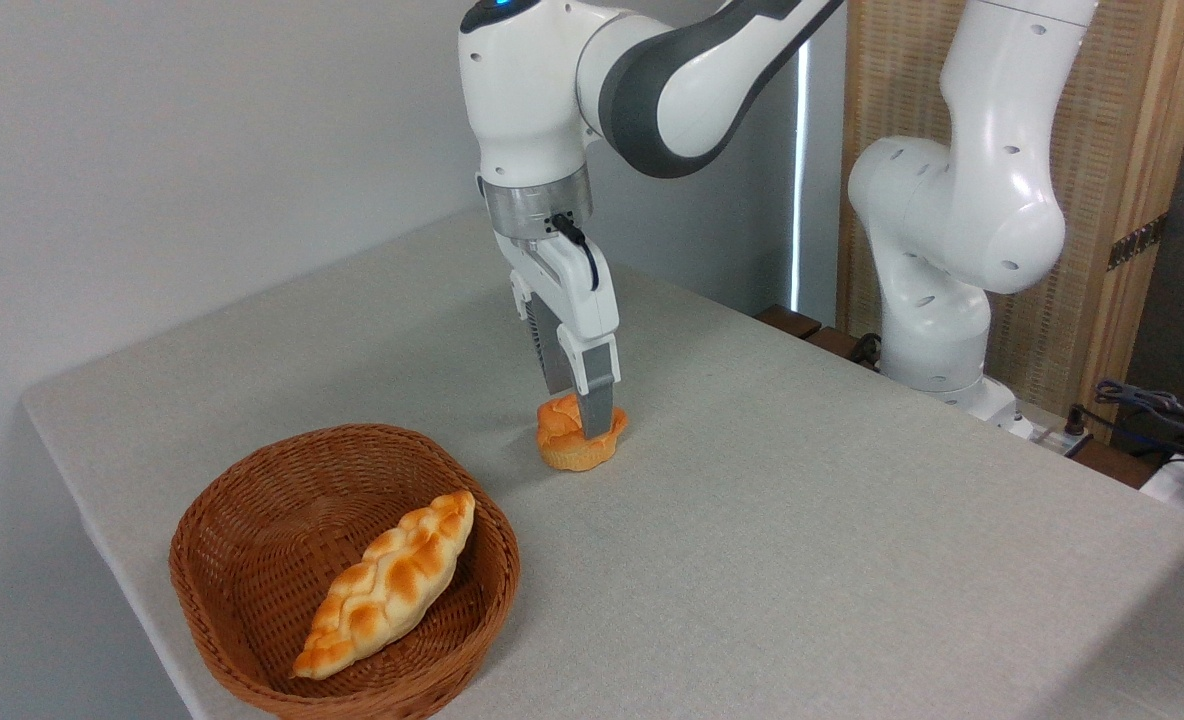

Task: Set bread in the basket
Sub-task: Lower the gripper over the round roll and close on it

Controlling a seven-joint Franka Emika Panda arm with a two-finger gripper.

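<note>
The bread (pixel 564 440), a small round bun with an orange lobed top, sits on the table just right of the basket. My gripper (pixel 582 415) points straight down onto it. One grey finger (pixel 598 400) stands at the bun's near side and the other stands behind it, but the jaws are still open. The bun's base still touches the tabletop. The round brown wicker basket (pixel 252 500) stands at the front left, about a hand's width from the bun.
A long braided golden loaf (pixel 389 585) lies inside the basket. The arm's white base (pixel 937 330) stands at the table's far right edge with cables (pixel 1152 405) beside it. The table's left edge (pixel 92 500) runs just left of the basket.
</note>
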